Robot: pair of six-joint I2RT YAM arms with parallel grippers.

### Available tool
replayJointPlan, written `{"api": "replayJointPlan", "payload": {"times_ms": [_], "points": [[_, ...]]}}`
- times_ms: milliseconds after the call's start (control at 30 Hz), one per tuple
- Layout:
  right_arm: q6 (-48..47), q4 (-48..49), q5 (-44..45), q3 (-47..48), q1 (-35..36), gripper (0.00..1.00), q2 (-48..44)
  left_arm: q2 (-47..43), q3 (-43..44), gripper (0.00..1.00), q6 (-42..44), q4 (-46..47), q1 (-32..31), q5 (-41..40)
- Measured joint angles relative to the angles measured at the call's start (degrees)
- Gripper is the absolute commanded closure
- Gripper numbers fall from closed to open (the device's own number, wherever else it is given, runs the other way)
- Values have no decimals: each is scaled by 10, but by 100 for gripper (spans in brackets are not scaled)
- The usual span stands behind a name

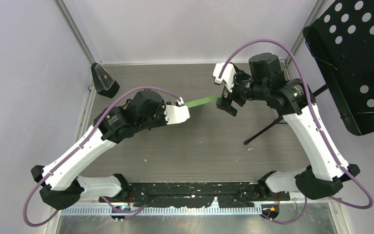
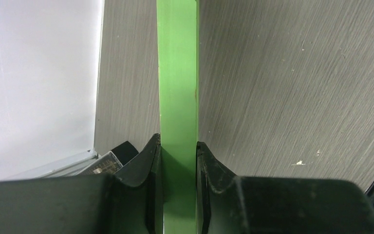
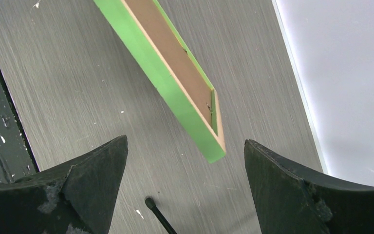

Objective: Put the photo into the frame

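Note:
The frame [image 1: 202,101] is held up on edge above the table, so the top view shows it as a thin green strip. My left gripper [image 1: 185,108] is shut on its left end; in the left wrist view the green edge [image 2: 177,73] runs straight out between the jaws of that gripper [image 2: 177,144]. My right gripper [image 1: 225,103] is open at the frame's right end. In the right wrist view the frame's end [image 3: 195,117], green outside and brown inside, lies just ahead of the open gripper [image 3: 185,140], untouched. The photo is out of view.
A black perforated music stand [image 1: 355,63] stands at the right, and one thin leg [image 1: 268,129] reaches onto the table; its tip [image 3: 157,210] shows below my right jaws. A small black and clear object [image 1: 104,80] sits at the back left corner by the wall.

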Motion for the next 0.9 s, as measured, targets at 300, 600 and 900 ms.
{"api": "replayJointPlan", "payload": {"times_ms": [300,600,900], "points": [[-22,-21,-4,4,7,5,17,2,23,100,-16,-14,9,36],[-23,-21,-4,4,8,5,17,4,27,100,-26,-37,10,68],[-27,-21,2,2,34,5,17,8,36,100,-28,-49,10,88]]}}
